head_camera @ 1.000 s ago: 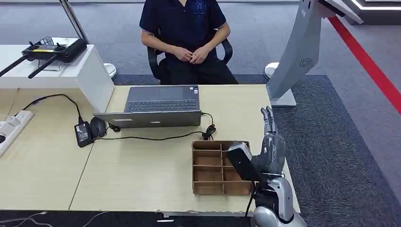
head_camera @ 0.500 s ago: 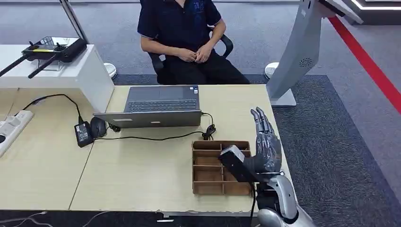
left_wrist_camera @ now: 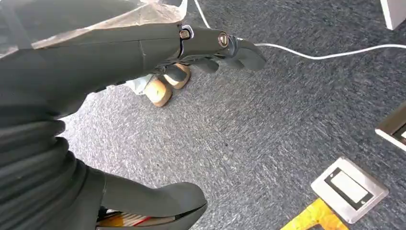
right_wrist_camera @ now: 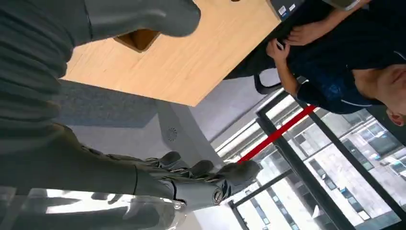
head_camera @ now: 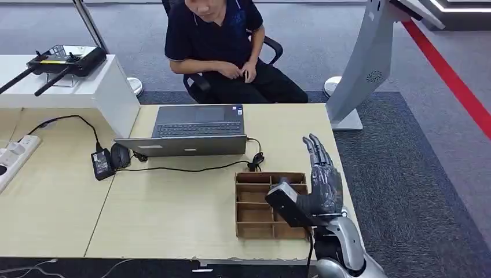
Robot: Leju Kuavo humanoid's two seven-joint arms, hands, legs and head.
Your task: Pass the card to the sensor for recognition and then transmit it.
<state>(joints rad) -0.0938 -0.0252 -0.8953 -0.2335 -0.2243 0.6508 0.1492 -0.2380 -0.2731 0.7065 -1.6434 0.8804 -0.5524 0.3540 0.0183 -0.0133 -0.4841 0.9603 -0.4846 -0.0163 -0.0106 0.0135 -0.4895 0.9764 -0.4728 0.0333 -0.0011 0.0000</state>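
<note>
Right hand (head_camera: 320, 182) has shifted left and slightly lower, now more over the right edge of the wooden divider tray (head_camera: 255, 204), fingers apart and empty. Seated person (head_camera: 223, 40) has leaned forward and left.

Lighting's pretty even on my head view, soft overhead office light, no hard shadows on the table (head_camera: 173, 220), just a faint one under the laptop (head_camera: 191, 136). Picture's sharp enough but a bit compressed. My right wrist view is rougher: the windows (right_wrist_camera: 335, 191) blow out bright white, and the right hand (right_wrist_camera: 201, 184) sits dark against that glare. Left wrist view is dimmer, the left hand (left_wrist_camera: 206, 45) close up and soft, the carpet (left_wrist_camera: 268, 124) grainy.
</note>
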